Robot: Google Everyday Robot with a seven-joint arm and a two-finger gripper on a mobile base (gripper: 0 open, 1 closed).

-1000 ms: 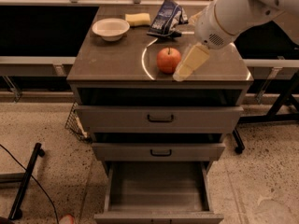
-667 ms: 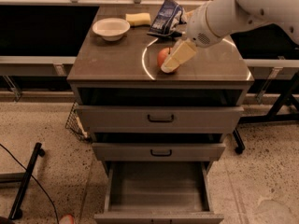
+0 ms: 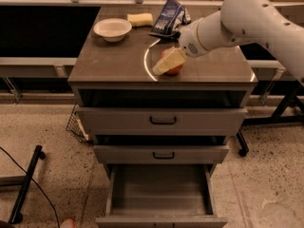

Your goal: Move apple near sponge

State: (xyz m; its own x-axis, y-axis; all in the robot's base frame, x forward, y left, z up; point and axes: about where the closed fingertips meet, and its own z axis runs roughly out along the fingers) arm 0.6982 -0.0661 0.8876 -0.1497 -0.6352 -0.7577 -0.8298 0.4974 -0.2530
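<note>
Moving leftward since 1 second earlier, the gripper had come from the right side of the apple to lie across it. At that earlier moment the whole fruit showed, with the pale pincer beside it. Now only a red-orange sliver above and a patch at the lower right showed past the pincer. The apple itself sat where it had before, near the middle of the bench's front edge, slightly toward the right. The pincer covered it from the upper right down to the lower left, and whether it had closed on the fruit could not be told. The white arm reached in from over the right edge.

Nothing else on the bench had shifted. The sponge lay at the back edge, well apart from the apple. The white bowl sat just beside it toward the back left corner, and the snack bag to its right.

Counted: 1 apple, 1 sponge, 1 bowl, 1 snack bag, 1 gripper. Below were 3 drawers, with the bottom drawer pulled out.
</note>
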